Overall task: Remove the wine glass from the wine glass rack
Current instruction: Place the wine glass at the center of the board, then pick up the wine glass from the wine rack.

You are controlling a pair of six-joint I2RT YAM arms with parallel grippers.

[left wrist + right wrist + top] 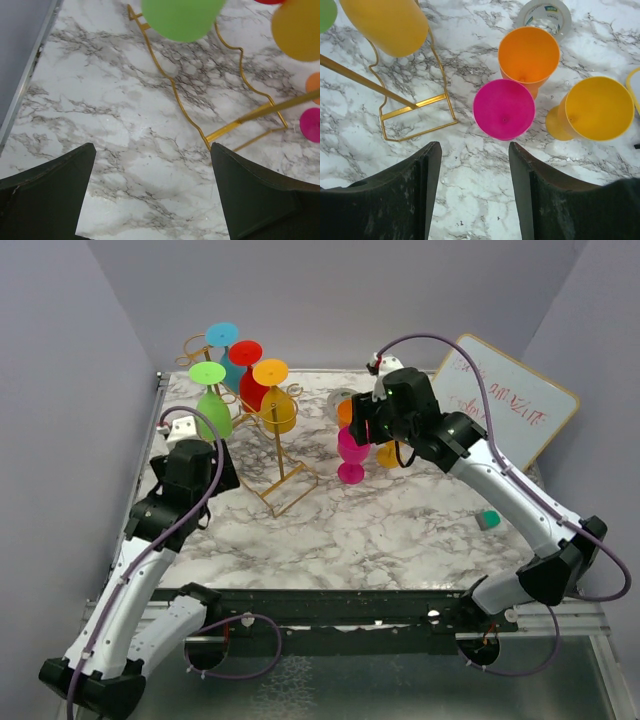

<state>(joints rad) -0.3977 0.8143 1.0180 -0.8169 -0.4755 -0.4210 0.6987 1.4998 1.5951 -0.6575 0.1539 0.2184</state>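
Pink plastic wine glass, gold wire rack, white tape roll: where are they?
Pink plastic wine glass (503,110), right wrist view, inside its bowl.
Gold wire rack (415,105), right wrist view, base crossbar.
White tape roll (522,18), right wrist view, left rim.

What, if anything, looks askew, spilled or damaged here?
Nothing stands out. The pink glass, orange glass and yellow glass stand upright on the table. Four more hang on the rack. No spill or break shows.
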